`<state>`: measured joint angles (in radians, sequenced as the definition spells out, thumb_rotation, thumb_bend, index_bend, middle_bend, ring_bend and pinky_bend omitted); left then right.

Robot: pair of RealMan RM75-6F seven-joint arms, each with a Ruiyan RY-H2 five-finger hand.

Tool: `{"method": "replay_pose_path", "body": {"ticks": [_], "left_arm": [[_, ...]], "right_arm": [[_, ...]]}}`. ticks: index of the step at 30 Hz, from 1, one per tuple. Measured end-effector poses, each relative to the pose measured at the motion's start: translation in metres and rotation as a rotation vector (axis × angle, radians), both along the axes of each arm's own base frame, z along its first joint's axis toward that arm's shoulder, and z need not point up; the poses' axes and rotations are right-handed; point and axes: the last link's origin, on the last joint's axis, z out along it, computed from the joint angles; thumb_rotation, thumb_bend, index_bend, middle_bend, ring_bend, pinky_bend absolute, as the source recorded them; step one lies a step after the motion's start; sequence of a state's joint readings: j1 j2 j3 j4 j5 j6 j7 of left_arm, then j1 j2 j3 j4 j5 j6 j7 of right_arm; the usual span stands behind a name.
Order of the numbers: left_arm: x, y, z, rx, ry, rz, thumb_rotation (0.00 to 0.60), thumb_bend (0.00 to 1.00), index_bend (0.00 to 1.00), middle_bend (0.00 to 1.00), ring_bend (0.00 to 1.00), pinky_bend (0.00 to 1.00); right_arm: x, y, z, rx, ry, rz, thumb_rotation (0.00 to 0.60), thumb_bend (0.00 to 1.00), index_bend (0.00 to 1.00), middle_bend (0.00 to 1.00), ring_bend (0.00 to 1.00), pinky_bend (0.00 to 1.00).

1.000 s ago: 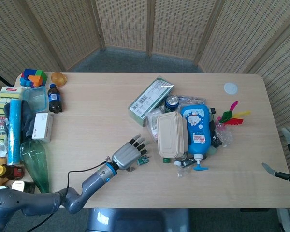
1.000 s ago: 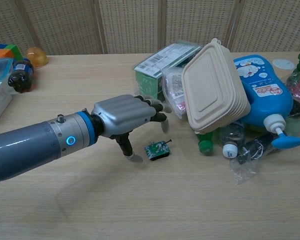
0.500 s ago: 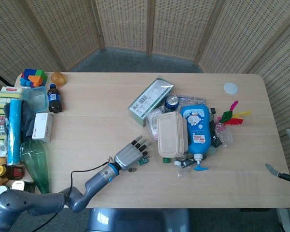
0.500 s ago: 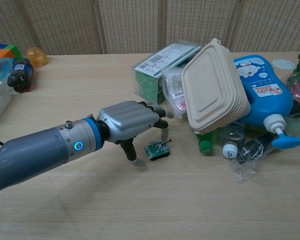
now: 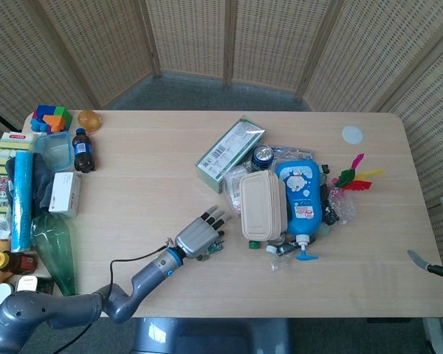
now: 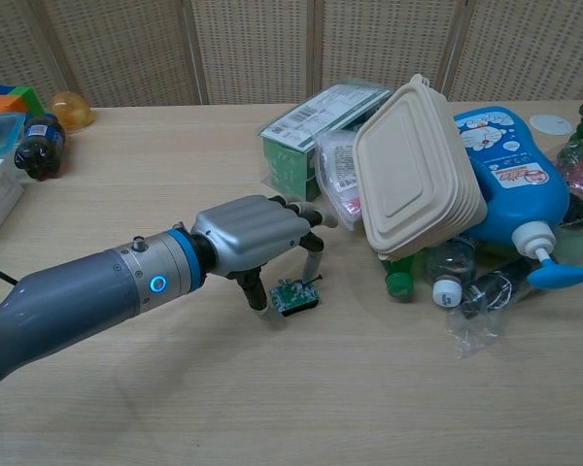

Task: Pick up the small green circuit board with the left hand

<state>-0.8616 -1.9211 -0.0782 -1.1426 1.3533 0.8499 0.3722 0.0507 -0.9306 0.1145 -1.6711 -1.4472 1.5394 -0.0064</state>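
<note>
The small green circuit board [image 6: 293, 296] lies flat on the table just left of the pile; in the head view the board [image 5: 217, 247] peeks out beside the fingers. My left hand [image 6: 253, 238] reaches over it from the left. Its thumb [image 6: 257, 294] touches the board's left edge and a finger [image 6: 312, 260] comes down on its right side, so the board is pinched between them. The same left hand [image 5: 198, 237] shows near the table's front edge. Only a sliver of my right hand [image 5: 427, 264] shows at the far right edge, its pose unclear.
Right of the board sits a pile: a beige clamshell box [image 6: 418, 170], a blue bottle [image 6: 510, 180], a green carton [image 6: 316, 121], small bottles and plastic wrap [image 6: 486, 301]. Bottles, boxes and toy blocks [image 5: 50, 118] line the table's left edge.
The left hand's thumb and finger have closed in on the board, which slid slightly left toward the thumb. The arm crept forward a little.
</note>
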Motion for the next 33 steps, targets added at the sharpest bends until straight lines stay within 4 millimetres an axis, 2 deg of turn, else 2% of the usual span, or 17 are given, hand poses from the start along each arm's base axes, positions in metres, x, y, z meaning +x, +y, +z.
{"method": "replay_pose_path", "body": {"ticks": [10, 19, 33], "left_arm": [[-0.004, 0.000, 0.000, -0.001, 0.013, 0.002, 0.578, 0.13, 0.46, 0.00, 0.00, 0.00], [-0.005, 0.002, 0.000, 0.010, 0.005, 0.014, 0.600, 0.15, 0.58, 0.01, 0.00, 0.00], [-0.004, 0.011, 0.024, 0.047, -0.044, 0.043, 0.600, 0.15, 0.58, 0.02, 0.00, 0.00]], "right_arm": [[0.001, 0.000, 0.000, -0.002, -0.005, 0.005, 0.392, 0.15, 0.00, 0.00, 0.00, 0.00], [0.001, 0.001, 0.002, -0.008, -0.004, 0.005, 0.390, 0.16, 0.00, 0.00, 0.00, 0.00], [0.002, 0.000, 0.000, -0.006, -0.008, 0.012, 0.389, 0.15, 0.00, 0.00, 0.00, 0.00]]}}
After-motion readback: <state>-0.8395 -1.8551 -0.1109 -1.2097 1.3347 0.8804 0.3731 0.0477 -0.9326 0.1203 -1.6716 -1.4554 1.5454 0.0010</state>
